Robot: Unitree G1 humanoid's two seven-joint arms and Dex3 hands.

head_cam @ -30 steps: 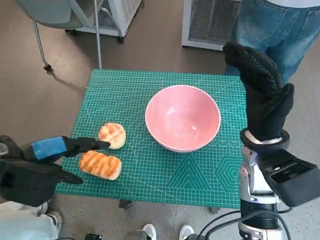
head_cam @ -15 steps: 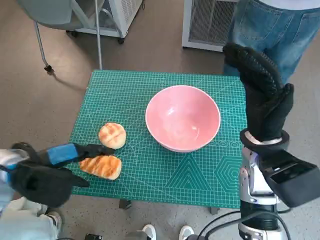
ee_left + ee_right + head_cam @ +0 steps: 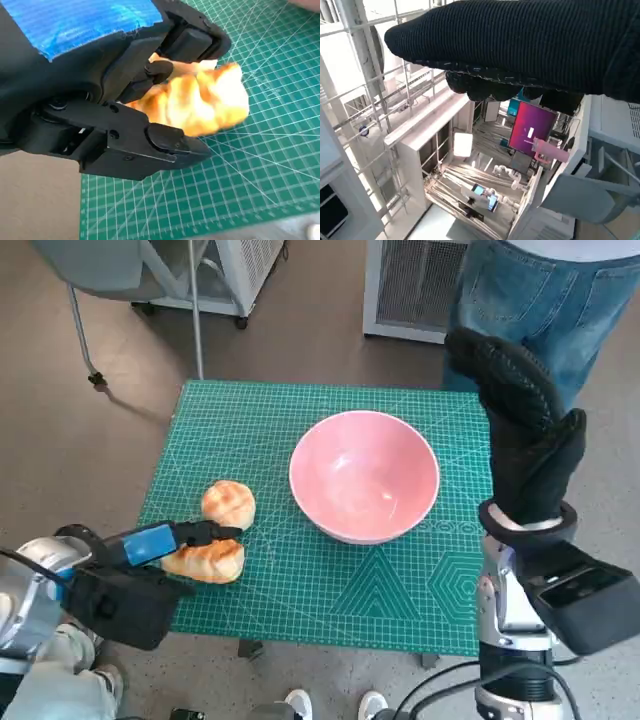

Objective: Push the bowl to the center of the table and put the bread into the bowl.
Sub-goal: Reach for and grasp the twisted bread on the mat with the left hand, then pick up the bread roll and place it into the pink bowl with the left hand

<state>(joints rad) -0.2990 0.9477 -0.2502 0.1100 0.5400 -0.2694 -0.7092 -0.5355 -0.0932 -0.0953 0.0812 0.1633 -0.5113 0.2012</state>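
Lying at the lower left of the green gridded cutting mat [image 3: 340,580] in the head view, the golden-brown ridged oblong bread piece [image 3: 207,561] sits between the black fingers [image 3: 165,142] of the blue-taped left hand [image 3: 150,550]. In the left wrist view one finger runs along the loaf's near side and another crosses its far side, so the fingers bracket it closely, apparently touching; whether they have clamped it I cannot tell. The loaf rests on the mat. Just above it in the head view lies a round golden bun [image 3: 228,505], touching the upper finger. Right of the bun, near the mat's middle, stands the pink round bowl [image 3: 364,475], upright with nothing in it. At the right of the frame the black-gloved right hand [image 3: 525,435] is raised above the mat's right edge, fingers extended together and holding nothing. A person's jeans-clad legs [image 3: 545,310] show at the upper right.
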